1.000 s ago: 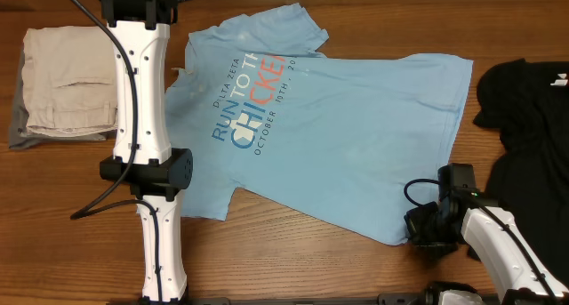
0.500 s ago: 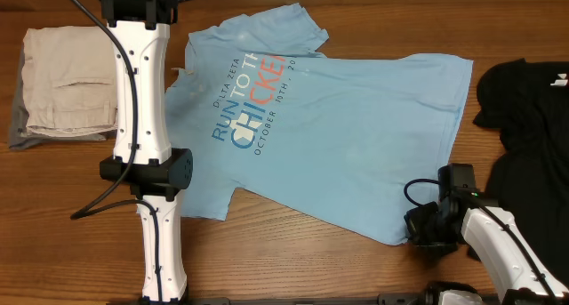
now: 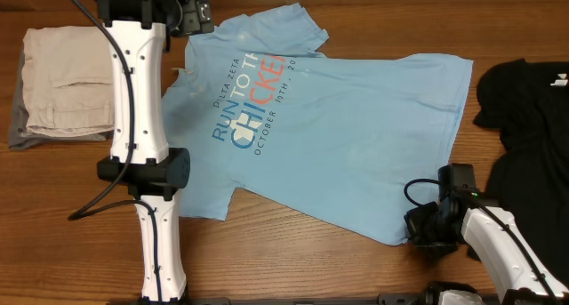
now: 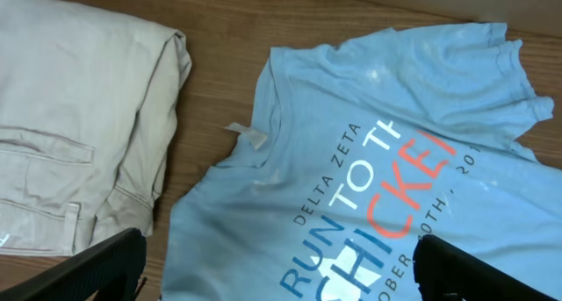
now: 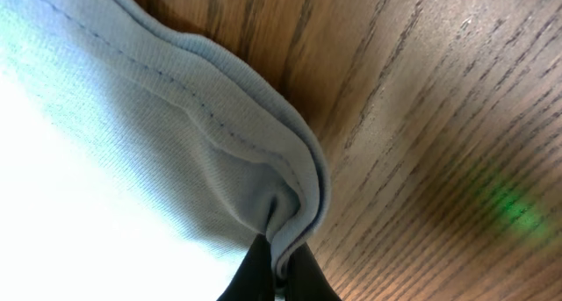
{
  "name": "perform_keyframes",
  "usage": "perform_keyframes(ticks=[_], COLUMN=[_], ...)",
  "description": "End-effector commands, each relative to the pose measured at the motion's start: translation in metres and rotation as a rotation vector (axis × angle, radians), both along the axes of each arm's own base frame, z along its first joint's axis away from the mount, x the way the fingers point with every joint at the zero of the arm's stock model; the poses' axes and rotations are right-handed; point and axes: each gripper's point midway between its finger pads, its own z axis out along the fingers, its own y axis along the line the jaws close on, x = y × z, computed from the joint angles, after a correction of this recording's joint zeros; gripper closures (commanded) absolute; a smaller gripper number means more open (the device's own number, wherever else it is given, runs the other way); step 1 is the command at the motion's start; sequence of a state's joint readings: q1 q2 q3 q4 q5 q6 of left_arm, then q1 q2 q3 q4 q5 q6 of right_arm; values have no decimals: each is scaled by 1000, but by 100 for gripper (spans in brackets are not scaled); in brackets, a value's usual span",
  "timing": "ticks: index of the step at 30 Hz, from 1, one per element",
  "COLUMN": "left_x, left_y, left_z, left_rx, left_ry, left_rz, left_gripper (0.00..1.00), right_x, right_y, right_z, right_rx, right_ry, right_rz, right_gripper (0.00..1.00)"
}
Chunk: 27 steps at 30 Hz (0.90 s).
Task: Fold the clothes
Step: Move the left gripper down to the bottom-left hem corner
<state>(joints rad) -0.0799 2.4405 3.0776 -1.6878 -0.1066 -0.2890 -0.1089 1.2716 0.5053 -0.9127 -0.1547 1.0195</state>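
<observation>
The clothes are a light blue T-shirt [image 3: 347, 136] spread flat on the wooden table, chest lettering up, collar toward the upper left. My left gripper [image 3: 199, 13] hovers open above the collar end; in the left wrist view its two black fingers [image 4: 110, 264] stand wide apart over the shirt [image 4: 395, 152], and nothing lies between them [image 4: 281, 282]. My right gripper [image 3: 420, 230] sits low at the shirt's bottom hem corner. In the right wrist view it [image 5: 279, 273] is shut on a pinched fold of the hem [image 5: 290, 196].
Folded beige trousers [image 3: 67, 83] lie at the left, also in the left wrist view [image 4: 70, 117]. A black garment [image 3: 529, 118] lies at the right edge. The left arm's white link [image 3: 138, 100] stretches along the shirt's left side.
The left gripper has come a little further into the overhead view, toward the shirt's collar. The right gripper and the shirt have not moved.
</observation>
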Motion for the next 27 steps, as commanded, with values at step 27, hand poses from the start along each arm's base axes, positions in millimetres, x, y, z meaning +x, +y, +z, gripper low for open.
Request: perform_keyframes(ticks=[27], left_x=[-205], left_y=[84], left_z=[-152], left_rx=[-35], left_ry=[660], left_rz=[376], left_gripper=[0], right_x=[-9], right_y=[-3], right_z=[-8], right_rx=[-19], right_ry=[30], right_rz=[8], right_gripper=[96])
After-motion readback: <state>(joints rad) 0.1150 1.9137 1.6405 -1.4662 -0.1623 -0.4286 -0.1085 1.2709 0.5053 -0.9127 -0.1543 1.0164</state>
